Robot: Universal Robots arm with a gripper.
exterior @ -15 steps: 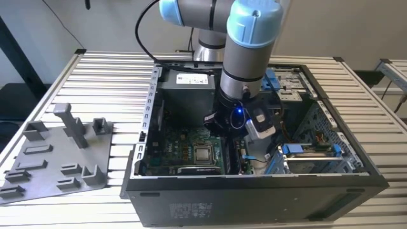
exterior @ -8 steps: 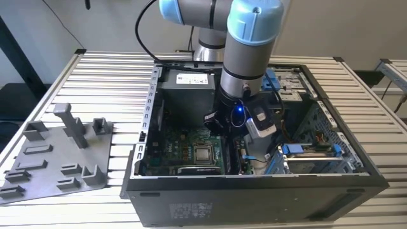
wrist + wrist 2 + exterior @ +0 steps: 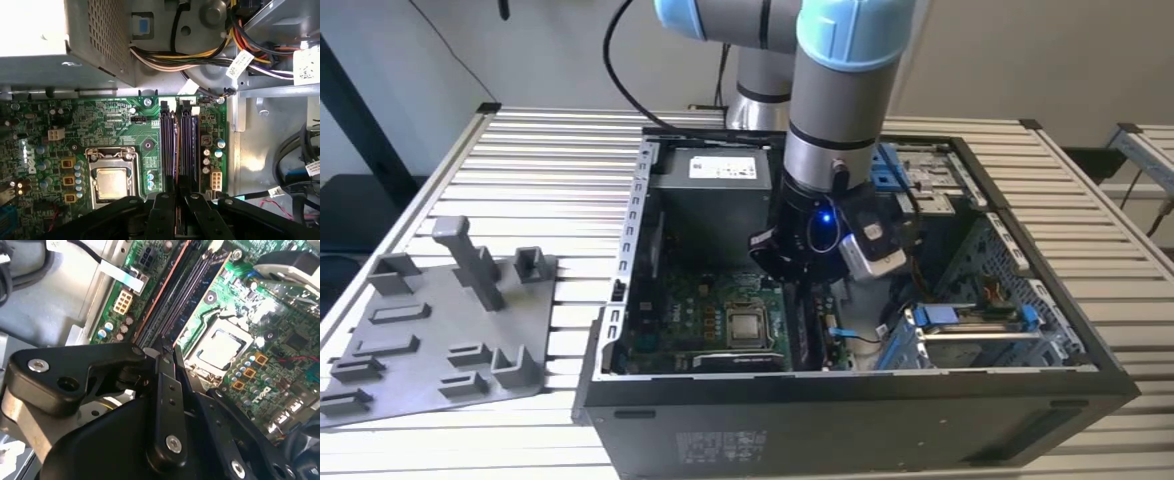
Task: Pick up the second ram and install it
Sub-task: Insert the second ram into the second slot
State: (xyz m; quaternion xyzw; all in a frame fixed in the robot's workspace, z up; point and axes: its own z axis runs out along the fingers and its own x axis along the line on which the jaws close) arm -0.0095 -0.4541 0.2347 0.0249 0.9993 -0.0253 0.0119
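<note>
Standing open on the slatted bench (image 3: 547, 150), the computer case (image 3: 624, 300) contains a green motherboard (image 3: 700, 310), a processor socket (image 3: 750, 325), a grey power supply (image 3: 714, 180) at the far end and blue-tabbed drive brackets (image 3: 974, 320) on the exterior view's right. The arm reaches down into the case, with the tool (image 3: 801, 255) low over the board. Both wrist views show the black fingers (image 3: 165, 210) drawn nearly together, pinching a thin strip seen edge-on, taken to be the second ram (image 3: 175, 170). It lies in line with the two long memory slots (image 3: 167, 145) and between them; whether it touches a slot cannot be told. The first wrist view adds the bundle of coloured cables (image 3: 165, 55) beyond the slots, and the second wrist view shows the tool's linkage (image 3: 165, 405) covering the near ends of the slots. Outside the case, at the exterior view's left, the grey holder tray (image 3: 440, 330) lies on the bench, well apart.
</note>
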